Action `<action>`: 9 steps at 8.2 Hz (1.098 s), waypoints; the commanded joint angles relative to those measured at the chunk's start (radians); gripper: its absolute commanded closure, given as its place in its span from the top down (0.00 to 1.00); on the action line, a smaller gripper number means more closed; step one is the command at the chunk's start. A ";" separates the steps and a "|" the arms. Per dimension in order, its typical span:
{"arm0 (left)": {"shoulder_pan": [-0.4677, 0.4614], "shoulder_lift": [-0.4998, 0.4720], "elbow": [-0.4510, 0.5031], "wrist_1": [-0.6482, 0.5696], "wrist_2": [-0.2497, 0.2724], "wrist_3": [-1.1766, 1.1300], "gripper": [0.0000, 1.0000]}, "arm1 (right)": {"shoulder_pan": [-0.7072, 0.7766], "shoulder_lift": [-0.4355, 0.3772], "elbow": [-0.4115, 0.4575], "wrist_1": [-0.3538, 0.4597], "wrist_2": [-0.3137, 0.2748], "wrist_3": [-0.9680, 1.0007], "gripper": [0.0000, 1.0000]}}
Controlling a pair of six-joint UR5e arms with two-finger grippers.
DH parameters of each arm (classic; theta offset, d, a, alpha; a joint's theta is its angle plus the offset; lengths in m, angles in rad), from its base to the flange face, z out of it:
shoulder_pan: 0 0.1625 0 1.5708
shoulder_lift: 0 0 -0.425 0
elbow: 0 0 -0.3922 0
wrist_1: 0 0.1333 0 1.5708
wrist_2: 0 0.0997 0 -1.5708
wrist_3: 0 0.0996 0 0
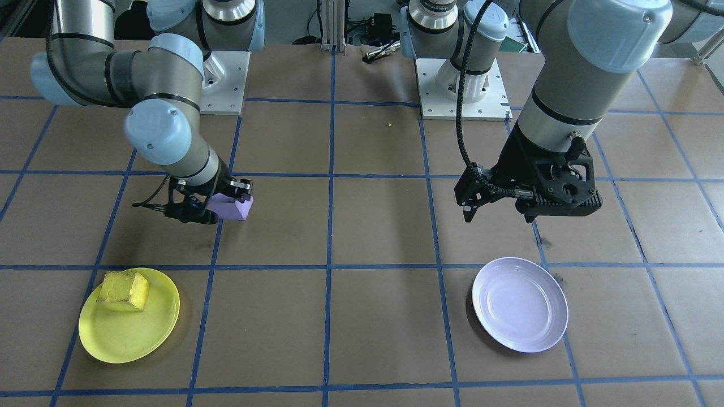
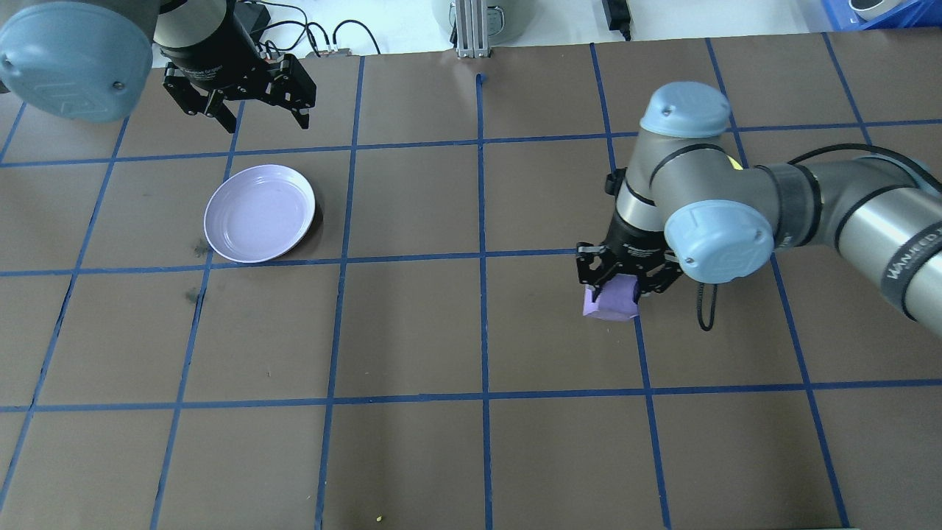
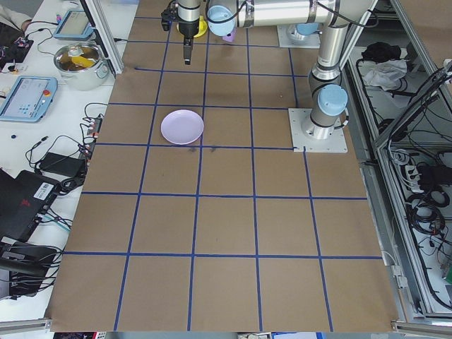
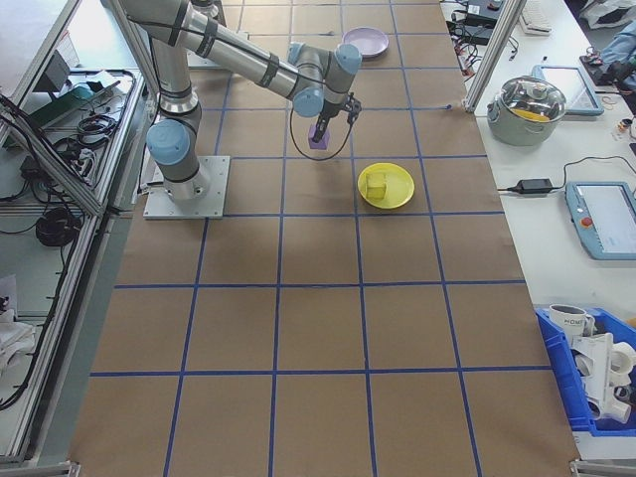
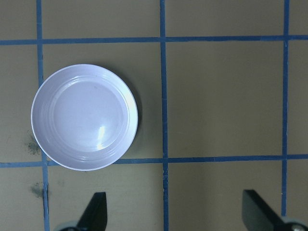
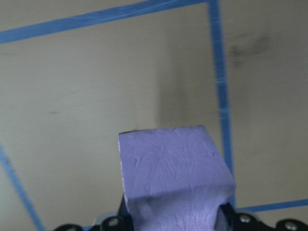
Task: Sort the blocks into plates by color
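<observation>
Purple block (image 2: 611, 300) sat pinched between the fingers of the right gripper (image 2: 622, 276), which had clamped onto its upper part while the block's lower half stuck out below the fingertips. From the right wrist camera the block (image 6: 173, 173) filled the lower middle of the view, its rough face pointing at the brown paper, and the foam looked squeezed in where the fingers held it. It hung above the bench (image 2: 412, 331), not resting on it. In the front-facing view the block (image 1: 235, 207) was beside a blue tape line, toward the robot's side of the bench and its right half.

Yellow block (image 1: 123, 290) lay in the yellow plate (image 1: 121, 339), against the part of the rim nearer the robot. That plate stood toward the operators' edge on the robot's right, near the held block but apart from it.

Lavender plate (image 2: 259, 213) lay on the robot's left half, well apart from the purple block. The left gripper (image 2: 243, 96) hung above the bench with its fingers spread wide and nothing between them, beside the lavender plate rather than over it. In the left wrist view, the plate (image 5: 84, 117) appeared ahead of the two dark fingertips (image 5: 95, 211).
</observation>
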 commanded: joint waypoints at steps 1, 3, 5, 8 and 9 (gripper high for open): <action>-0.001 0.001 -0.003 0.000 0.001 0.001 1.00 | 0.287 0.051 -0.132 -0.004 0.134 0.150 0.00; 0.001 0.001 -0.004 0.000 -0.001 0.003 1.00 | 0.401 0.132 -0.238 -0.030 0.135 0.325 0.00; 0.001 0.000 -0.006 0.000 -0.001 0.004 1.00 | 0.476 0.273 -0.355 -0.071 0.132 0.439 0.02; 0.001 -0.002 -0.012 0.002 -0.004 0.004 1.00 | 0.518 0.321 -0.383 -0.075 0.106 0.445 0.34; 0.001 -0.002 -0.012 0.000 -0.004 0.004 1.00 | 0.517 0.315 -0.383 -0.067 0.056 0.432 0.99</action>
